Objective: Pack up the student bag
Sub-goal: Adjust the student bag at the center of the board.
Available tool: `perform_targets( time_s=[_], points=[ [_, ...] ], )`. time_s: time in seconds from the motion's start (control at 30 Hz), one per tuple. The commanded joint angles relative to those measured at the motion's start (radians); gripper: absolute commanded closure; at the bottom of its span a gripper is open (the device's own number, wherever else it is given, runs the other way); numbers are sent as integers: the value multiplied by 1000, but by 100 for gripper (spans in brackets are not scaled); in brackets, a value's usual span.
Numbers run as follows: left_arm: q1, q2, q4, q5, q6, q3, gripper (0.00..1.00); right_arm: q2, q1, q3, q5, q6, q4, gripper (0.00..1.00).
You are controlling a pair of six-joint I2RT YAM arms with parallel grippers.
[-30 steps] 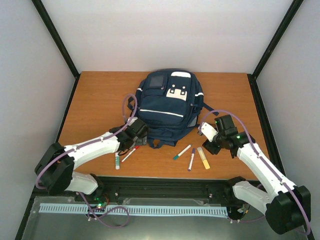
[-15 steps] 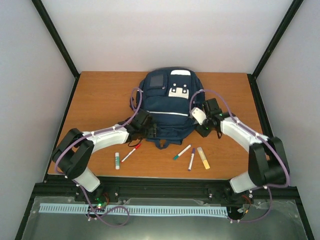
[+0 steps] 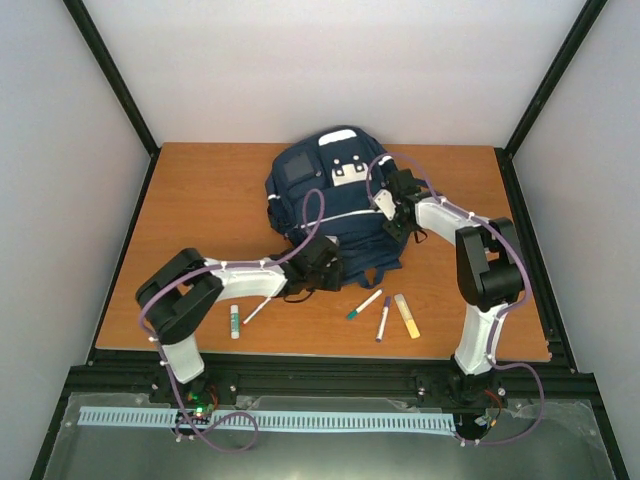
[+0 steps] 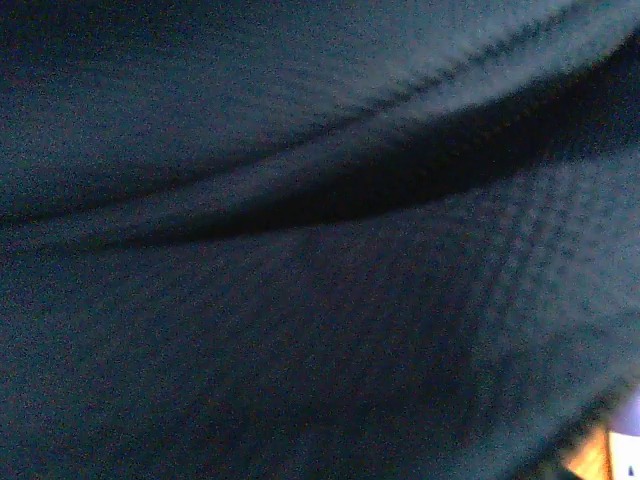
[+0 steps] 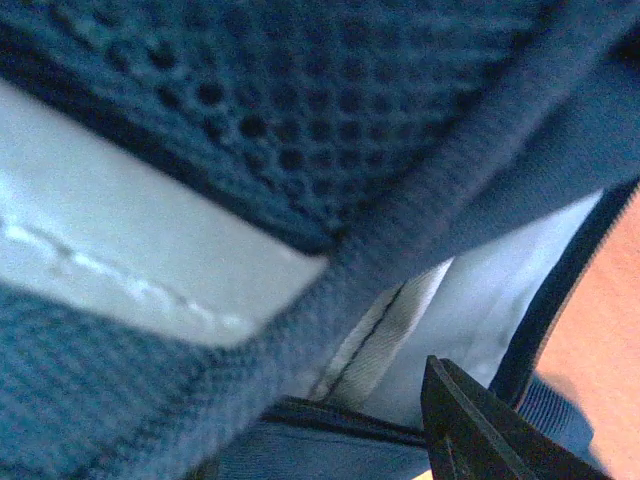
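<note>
We see left claw (image 3: 320, 263) at bag (image 3: 340, 200) near edge, right claw (image 3: 392, 211) at its right side, on bench (image 3: 200, 210); we can't tell either claw's opening or grip.

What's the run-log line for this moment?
left gripper: against student bag near edge, jaws unclear | right gripper: at bag's right side, jaws unclear | markers, glue stick: on table, unpacked

cam: navy bag (image 4: 300, 340) fabric fills frame, blurred | fold (image 4: 350, 195) crosses middle | worktop (image 4: 588, 462) sliver bottom-right corner
</note>
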Motion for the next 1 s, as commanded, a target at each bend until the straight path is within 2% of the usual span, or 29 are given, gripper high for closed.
perform_targets(
  time_s=[0.0,0.13,0.23,0.37,0.47,0.57,0.7,0.9,0.97],
  points=[
    [-98,95,71,94,25,123,55,41,41,52,-80,59,37,46],
    [-128,145,12,92,64,233,55,44,37,91,-86,76,25,46],
    [-128,109,-39,80,93,257,53,34,12,118,-97,96,1,45],
    [-128,30,-175,98,152,269,42,-37,-19,124,-102,123,-31,44],
    [-129,-84,-228,135,192,185,33,-142,-24,92,-102,142,-53,42],
    [-129,-236,-244,139,228,71,30,-235,-24,44,-136,167,-79,41],
    [-115,-420,-287,9,233,-42,27,-352,-16,-30,-220,179,-99,41],
    [117,-507,-330,-37,98,-132,18,-466,63,-174,-493,105,-89,41],
    [178,-526,-288,-40,67,-170,16,-492,119,-229,-507,54,-78,41]
  ],
)
